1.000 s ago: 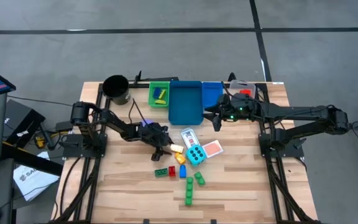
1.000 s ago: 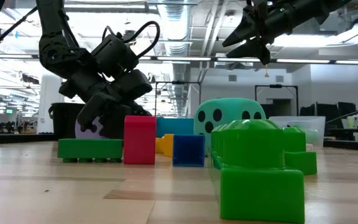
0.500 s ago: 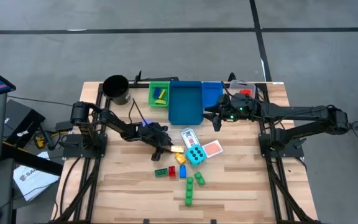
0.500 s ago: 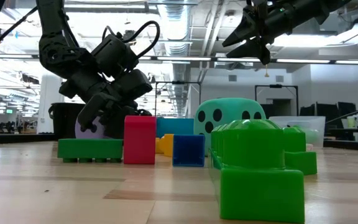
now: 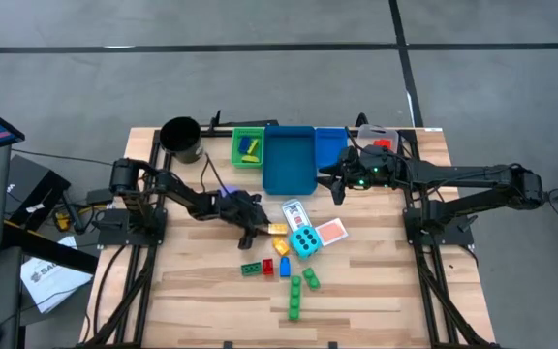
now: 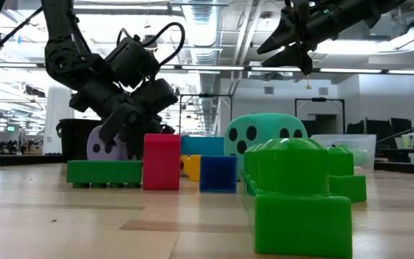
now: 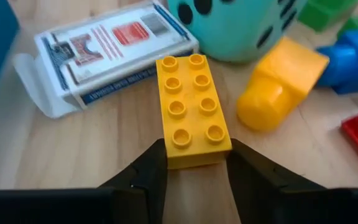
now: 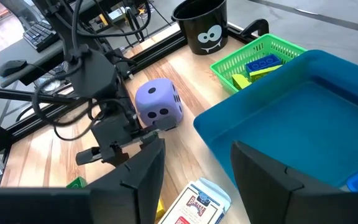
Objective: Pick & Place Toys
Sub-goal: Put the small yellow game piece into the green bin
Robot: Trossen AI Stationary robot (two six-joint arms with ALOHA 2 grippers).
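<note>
Pinching yellow brick (image 7: pixel 191 109) by its near end with left gripper (image 7: pixel 194 165), beside card box (image 7: pixel 114 50), readying lift. Hovering right gripper (image 8: pixel 191 165) parted, empty, above blue bin (image 8: pixel 303 124), waiting.

Both arms are dark, near-black, built of slim tubular links joined by bulkier rounded joint housings. The left arm (image 5: pixel 177 192) carries a black cable that loops clear of its wrist, and further black cables trail from its base. The right arm (image 5: pixel 463 177) shows small green indicator lights on its wrist housing. Each arm stands on a black frame mount. The left gripper (image 7: pixel 192 163) has two matte black, flat-faced tapering fingers. The right gripper (image 8: pixel 194 163) has matching broad black fingers.
</note>
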